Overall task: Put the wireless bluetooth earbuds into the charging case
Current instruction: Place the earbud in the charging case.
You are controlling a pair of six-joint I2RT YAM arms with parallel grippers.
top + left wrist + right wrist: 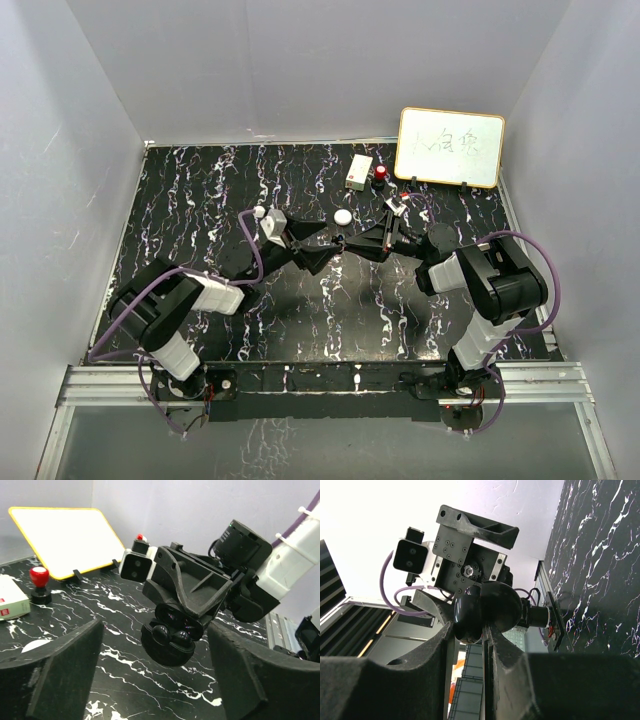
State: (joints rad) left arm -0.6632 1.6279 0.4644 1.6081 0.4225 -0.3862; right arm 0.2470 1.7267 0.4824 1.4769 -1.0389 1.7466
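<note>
Right gripper [469, 632] clamps the black round charging case [167, 645] above mid-worktop, a glossy black earbud [170, 633] seated inside. Left gripper [322, 252], jaws apart and empty, faces it closely. A white round puck [343, 216] lies just beyond; a white box [359, 172], a red-topped knob [381, 174] and a yellow-framed whiteboard [450, 147] line the far edge.

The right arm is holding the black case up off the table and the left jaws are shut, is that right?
No, the left jaws are open: in the left wrist view the fingers stand wide apart, gripping nothing. The right arm does hold the case off the table.
</note>
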